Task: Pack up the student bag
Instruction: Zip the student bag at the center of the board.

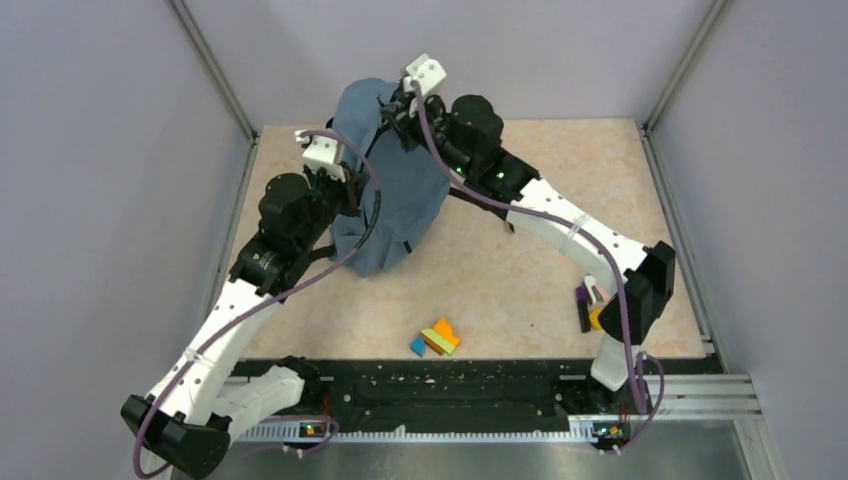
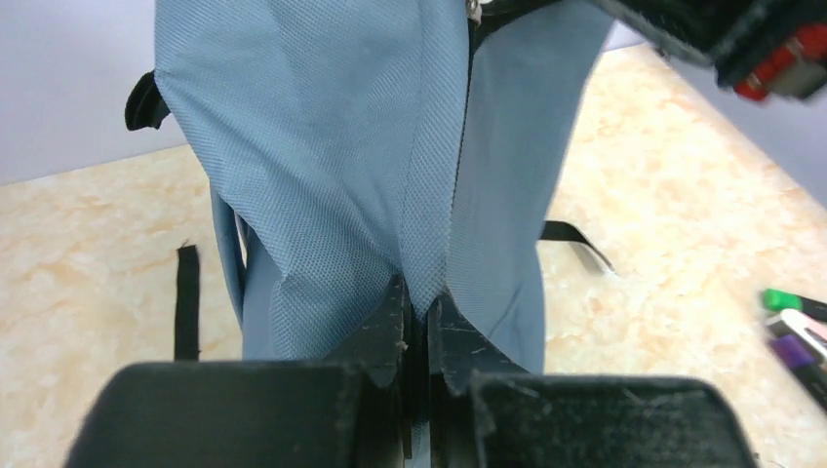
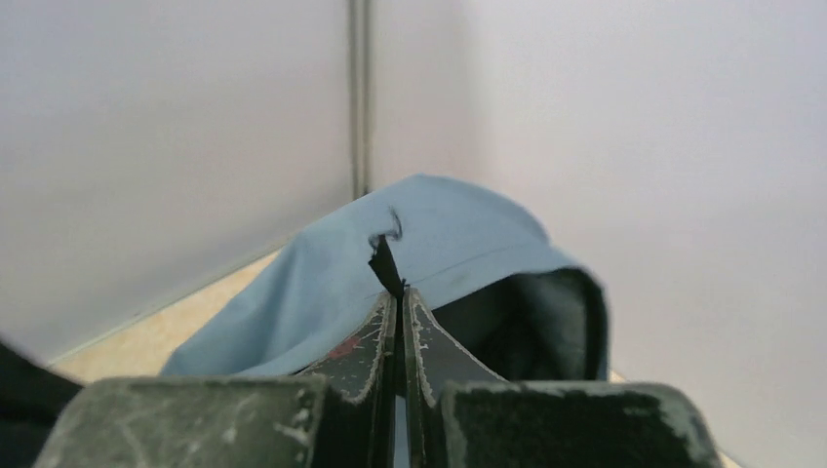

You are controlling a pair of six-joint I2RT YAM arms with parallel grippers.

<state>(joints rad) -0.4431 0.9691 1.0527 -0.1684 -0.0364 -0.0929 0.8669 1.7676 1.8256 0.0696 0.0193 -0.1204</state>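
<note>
While the student bag (image 1: 398,190) stands tall on the far left part of the table (image 1: 520,250), both grippers hold it from above, and its lower end reaches down to the table top. It is a soft slate-blue bag, hanging in long folds. In the right wrist view its mouth (image 3: 531,312) is a little open and shows a dark grey lining, but I cannot tell whether anything is inside. Two black straps (image 2: 186,302) trail from the bag onto the table, one on each side in the left wrist view. Outside the bag, a small group of coloured blocks (image 1: 436,338), orange, yellow, blue and green, lies near the front edge of the table, well apart from the bag. Some pens (image 1: 590,305) lie near the right edge, beside the elbow of the right arm. The left gripper (image 2: 417,302) is clamped on a fold of the blue cloth, with its fingers pressed together and the cloth rising straight up from between them. The left arm reaches from its base at the near left corner up to the left side of the bag. The right gripper (image 3: 398,292) is closed on a thin black tab (image 3: 383,258) at the top of the bag. The right arm bends at the right edge, and its forearm stretches across to the bag's top.
</note>
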